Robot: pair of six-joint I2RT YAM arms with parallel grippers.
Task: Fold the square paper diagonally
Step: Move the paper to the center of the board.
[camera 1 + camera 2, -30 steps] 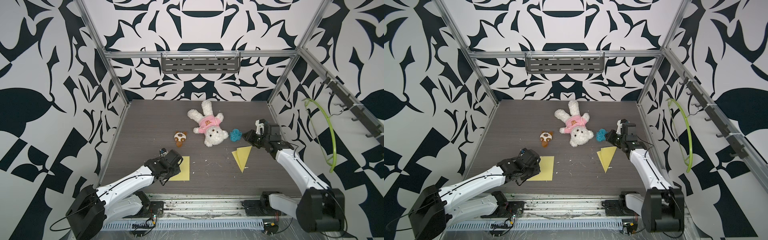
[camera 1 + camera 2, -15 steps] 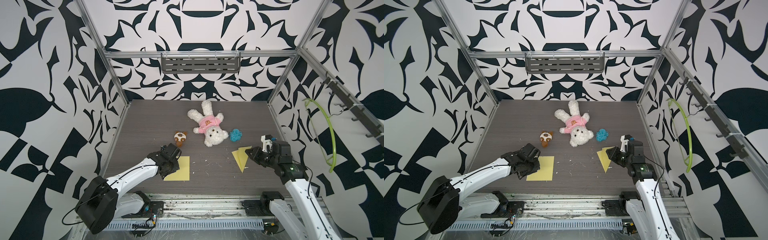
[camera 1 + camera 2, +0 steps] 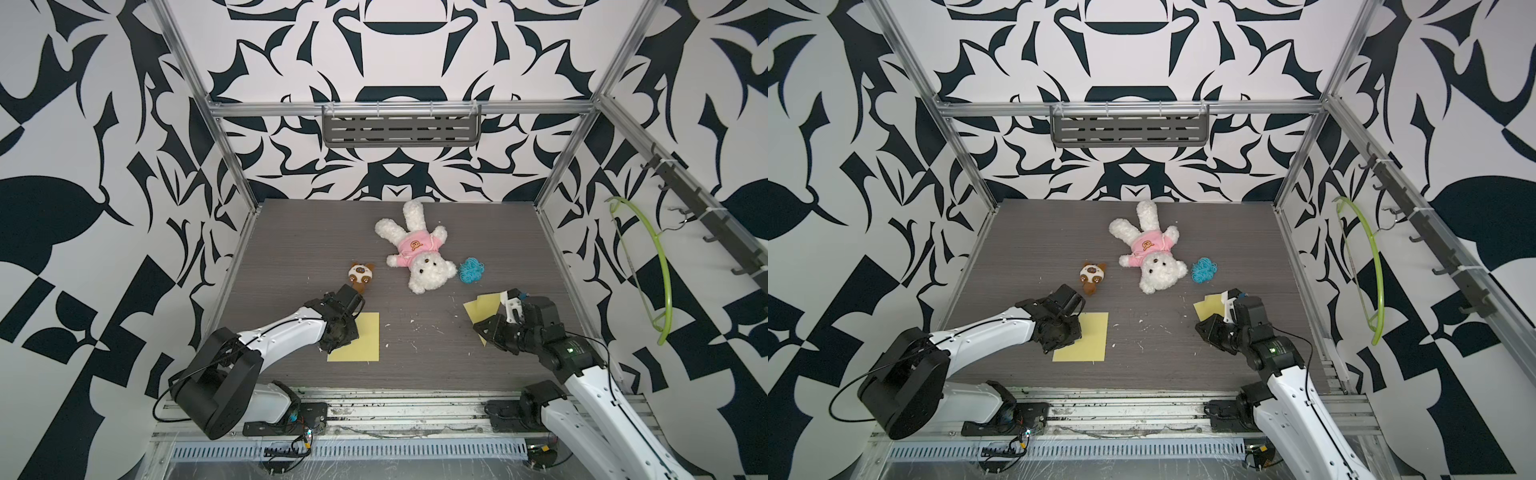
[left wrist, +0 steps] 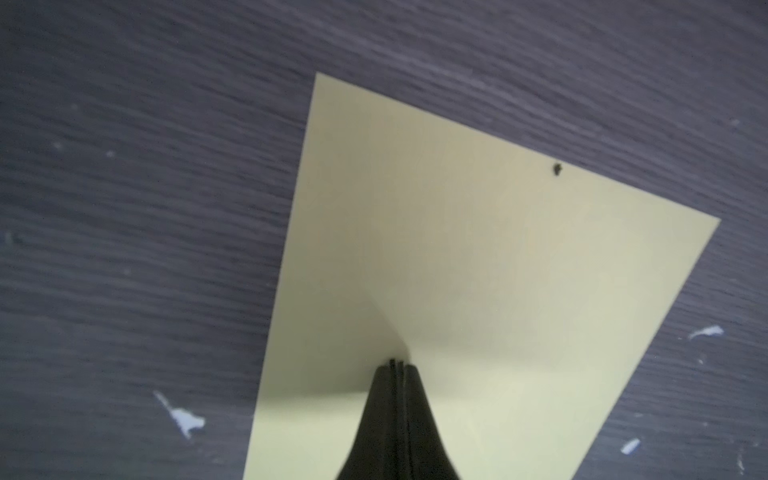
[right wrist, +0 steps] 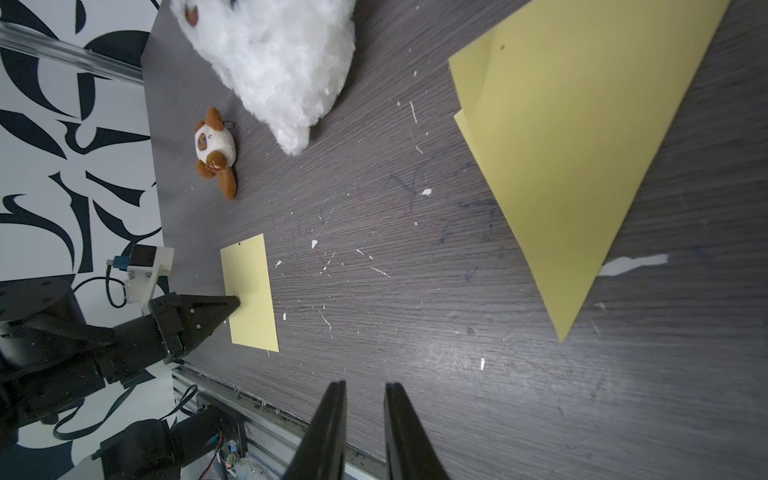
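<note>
Left gripper (image 4: 398, 362) is clenched on the square paper (image 3: 361, 336), pinching up 1 ridge near its left edge (lower centre-left in both top views). Right gripper (image 5: 365, 384) stands slightly parted, grasping nothing, near the folded sheet (image 3: 480, 309) at lower right.

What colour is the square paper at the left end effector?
Pale yellow, plain. The square paper shows best in the left wrist view.

Open table (image 3: 419, 345) between square paper (image 3: 363, 336) and folded paper (image 3: 478, 311); teddy (image 3: 419, 259) beyond.
</note>
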